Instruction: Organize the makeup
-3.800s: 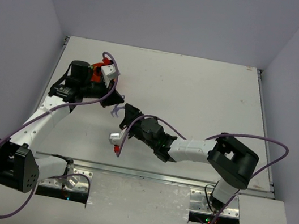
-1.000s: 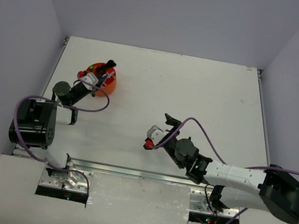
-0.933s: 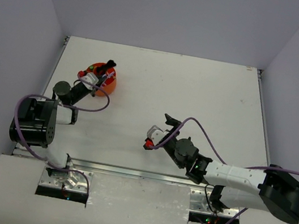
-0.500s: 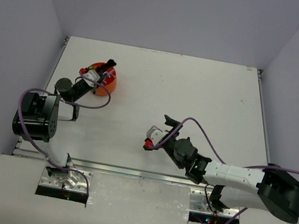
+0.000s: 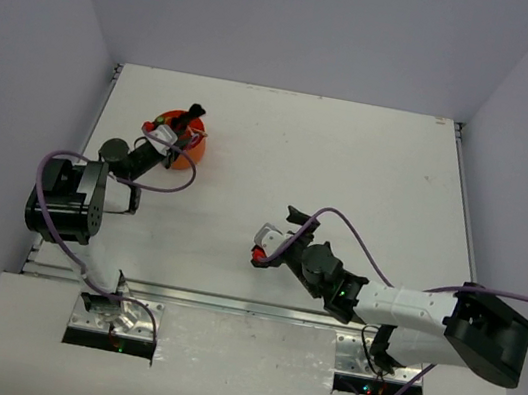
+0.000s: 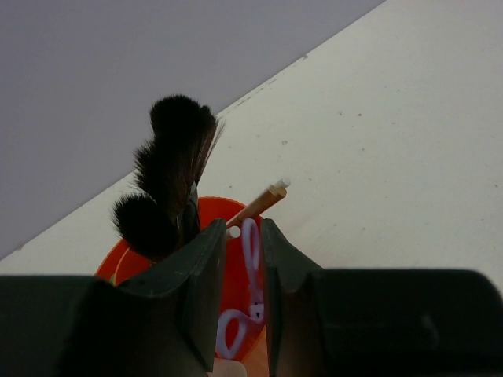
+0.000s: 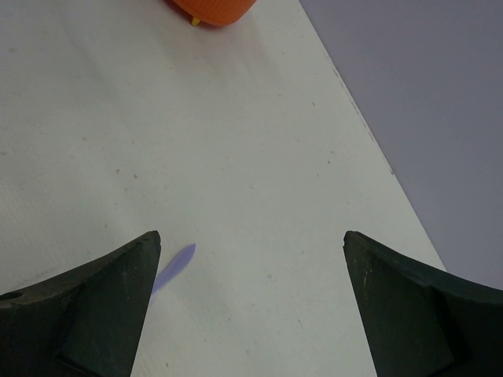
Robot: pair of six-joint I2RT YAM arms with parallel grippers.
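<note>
The round orange tub (image 5: 194,151) stands at the table's far left with black flared brushes (image 6: 171,177) and a tan stick (image 6: 259,203) upright in it. My left gripper (image 5: 174,133) hovers over the tub (image 6: 124,263). Its jaws are slightly apart, and the lilac looped tool (image 6: 251,255) rests in the tub. The tool is free of both fingers. My right gripper (image 5: 274,232) is wide open over bare table near the middle, holding nothing. The other makeup does not show.
The orange tub (image 7: 212,9) sits at the top edge of the right wrist view. A small lilac sliver (image 7: 174,263) lies on the white table beside the right gripper's left finger. Grey walls enclose the table on three sides. Purple cables loop off both arms.
The left jaws have parted a little and released the lilac looped tool into the tub. The left arm has shifted slightly, and the right gripper has drifted a little to the left.
</note>
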